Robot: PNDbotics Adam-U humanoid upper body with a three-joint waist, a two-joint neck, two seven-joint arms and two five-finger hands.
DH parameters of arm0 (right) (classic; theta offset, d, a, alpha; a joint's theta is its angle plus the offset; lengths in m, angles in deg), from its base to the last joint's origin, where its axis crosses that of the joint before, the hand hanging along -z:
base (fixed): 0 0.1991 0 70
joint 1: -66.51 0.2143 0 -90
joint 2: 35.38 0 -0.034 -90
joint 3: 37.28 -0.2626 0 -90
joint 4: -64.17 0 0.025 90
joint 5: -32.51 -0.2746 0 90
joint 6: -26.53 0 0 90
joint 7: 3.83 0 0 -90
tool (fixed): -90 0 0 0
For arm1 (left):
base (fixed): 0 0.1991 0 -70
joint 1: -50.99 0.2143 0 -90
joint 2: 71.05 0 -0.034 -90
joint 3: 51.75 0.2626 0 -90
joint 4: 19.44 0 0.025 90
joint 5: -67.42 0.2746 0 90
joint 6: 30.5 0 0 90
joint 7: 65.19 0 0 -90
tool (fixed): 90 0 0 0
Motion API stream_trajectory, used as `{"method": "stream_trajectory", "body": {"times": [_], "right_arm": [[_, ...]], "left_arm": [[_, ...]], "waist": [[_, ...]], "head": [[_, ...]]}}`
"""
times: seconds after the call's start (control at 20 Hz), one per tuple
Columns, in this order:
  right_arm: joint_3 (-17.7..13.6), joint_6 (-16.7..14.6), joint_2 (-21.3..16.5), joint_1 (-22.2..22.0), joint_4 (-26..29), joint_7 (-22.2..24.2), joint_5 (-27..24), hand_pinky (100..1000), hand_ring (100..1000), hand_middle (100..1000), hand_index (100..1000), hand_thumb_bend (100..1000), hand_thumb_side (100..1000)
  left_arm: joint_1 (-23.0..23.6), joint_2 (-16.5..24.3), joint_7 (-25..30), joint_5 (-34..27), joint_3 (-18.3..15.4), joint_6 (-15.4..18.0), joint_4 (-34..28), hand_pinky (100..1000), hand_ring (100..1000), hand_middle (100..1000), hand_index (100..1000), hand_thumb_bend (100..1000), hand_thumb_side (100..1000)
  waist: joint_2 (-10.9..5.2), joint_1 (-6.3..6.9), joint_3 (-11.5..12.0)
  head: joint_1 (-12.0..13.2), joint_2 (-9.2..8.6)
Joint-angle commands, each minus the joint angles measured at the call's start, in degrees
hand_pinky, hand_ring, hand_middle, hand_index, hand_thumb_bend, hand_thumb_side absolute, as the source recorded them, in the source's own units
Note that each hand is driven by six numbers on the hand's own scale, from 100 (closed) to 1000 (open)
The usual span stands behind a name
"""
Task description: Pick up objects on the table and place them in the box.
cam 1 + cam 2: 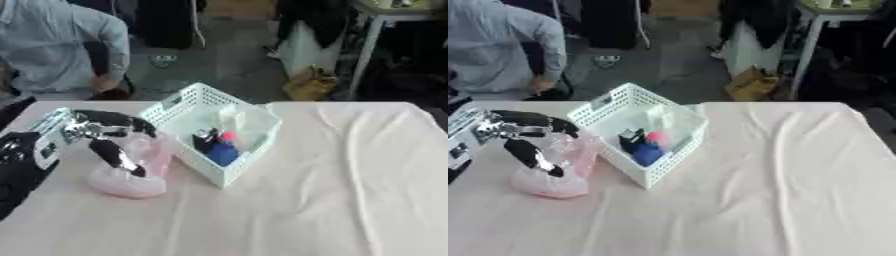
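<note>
Reading no labels anywhere, I see my left robot hand (109, 137) open over a pink bag (131, 172) beside the white basket (188, 102) on the white-clothed surface (350, 190), centre-left of frame.

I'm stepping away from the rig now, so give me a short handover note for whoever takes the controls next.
Left hand: fingers open over the pink bag, which sits on the table just left of the box.
Right hand: not in view.
White box: already holds a blue item, a pink one, something dark and a white item.
Left to do: lift the pink bag and place it in the box.
</note>
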Motion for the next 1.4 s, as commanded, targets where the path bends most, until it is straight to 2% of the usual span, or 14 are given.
{"method": "stream_trajectory", "body": {"times": [0.05, 0.5, 0.9, 1.3, 1.35, 1.4], "right_arm": [[-0.1, 0.2, -0.6, 1.0, 0.9, 0.1, -0.6, 821, 873, 770, 789, 100, 1000], [0.0, 0.2, -0.6, 1.0, 0.9, 0.1, -0.8, 821, 873, 768, 786, 100, 1000], [0.0, 0.3, -0.5, 1.0, 0.9, 0.0, -1.0, 820, 870, 756, 784, 100, 1000], [-0.2, 0.5, -0.5, 1.0, 0.9, -0.7, -1.2, 821, 871, 755, 784, 100, 1000], [-0.2, 0.4, -0.5, 1.1, 0.9, -0.8, -1.2, 821, 870, 753, 780, 100, 1000], [-0.3, 0.4, -0.5, 1.1, 0.9, -0.9, -1.3, 821, 870, 753, 780, 100, 1000]], "left_arm": [[-2.0, -0.1, 0.8, 1.8, -0.9, 0.8, 2.3, 1000, 1000, 1000, 1000, 777, 676], [-4.0, -3.4, 1.0, 9.0, -3.0, 3.3, 11.2, 1000, 1000, 1000, 1000, 818, 658], [-4.0, -7.8, -6.2, 14.4, -6.7, 5.9, 19.1, 1000, 1000, 1000, 1000, 781, 679], [-3.1, -11.6, -7.1, 23.3, -9.6, 9.5, 28.7, 1000, 1000, 1000, 1000, 790, 685], [-2.9, -11.7, -7.3, 24.3, -10.0, 9.8, 29.7, 958, 1000, 1000, 1000, 786, 673], [-2.6, -12.0, -7.4, 25.3, -10.4, 9.9, 30.7, 958, 1000, 1000, 1000, 786, 673]], "waist": [[-1.17, 0.55, 0.0], [-1.11, 0.42, -0.1], [-0.84, 0.27, -0.4], [-0.67, 0.21, -0.6], [-0.63, 0.22, -0.6], [-0.61, 0.23, -0.6]], "head": [[0.3, -0.11], [0.8, -0.26], [1.3, -0.81], [1.8, -1.02], [1.7, -1.06], [1.6, -1.08]]}}
